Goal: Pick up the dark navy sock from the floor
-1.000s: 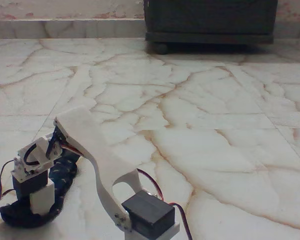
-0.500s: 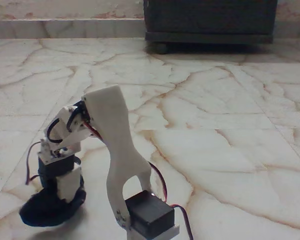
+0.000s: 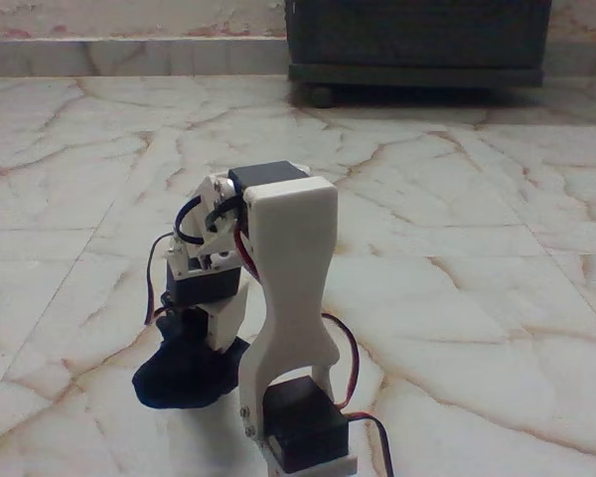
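Observation:
The dark navy sock (image 3: 182,374) hangs bunched in a dark lump below my gripper (image 3: 207,336), left of the arm's white upright link. The gripper points down at a slight tilt and is shut on the sock's upper part, and a white finger (image 3: 225,320) shows against the fabric. The sock's lower end is at or just above the floor (image 3: 447,298), which is glossy cream marble with reddish-brown veins; I cannot tell whether the two touch. The arm's base servo (image 3: 300,429) stands at the bottom of the fixed view.
A dark cabinet on small wheels (image 3: 417,45) stands at the back right, against a low marble skirting (image 3: 129,55). Open floor stretches to the right of and behind the arm. Red and black cables loop near the base.
The arm has swung to the right and risen upright. The sock, stretched along the floor at the left a second ago, has been gathered and carried to the right in the gripper.

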### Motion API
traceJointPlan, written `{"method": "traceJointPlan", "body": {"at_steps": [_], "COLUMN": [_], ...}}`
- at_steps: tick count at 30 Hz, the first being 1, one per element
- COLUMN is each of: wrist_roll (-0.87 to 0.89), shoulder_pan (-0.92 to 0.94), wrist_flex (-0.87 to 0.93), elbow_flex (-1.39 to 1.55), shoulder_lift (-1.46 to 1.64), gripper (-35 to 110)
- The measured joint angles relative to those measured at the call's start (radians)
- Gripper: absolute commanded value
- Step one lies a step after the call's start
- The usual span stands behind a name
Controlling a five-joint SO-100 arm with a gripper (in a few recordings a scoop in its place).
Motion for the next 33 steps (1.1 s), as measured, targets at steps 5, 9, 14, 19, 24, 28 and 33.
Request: {"method": "traceJointPlan", "body": {"at_steps": [5,9,14,19,24,28,33], "wrist_roll": [-0.179,-0.290,-0.423,-0.499,-0.572,-0.635,-0.699], "shoulder_pan": [0.170,0.258,0.351,0.403,0.456,0.459,0.459], "wrist_flex": [-0.114,-0.227,-0.321,-0.543,-0.764,-0.948,-1.158], "elbow_flex": [0.225,0.319,0.453,0.669,0.773,0.857,0.933], "shoulder_lift": [0.279,0.354,0.534,0.759,0.776,0.776,0.776], "gripper": [0,0,0,0,0,0,0]}}
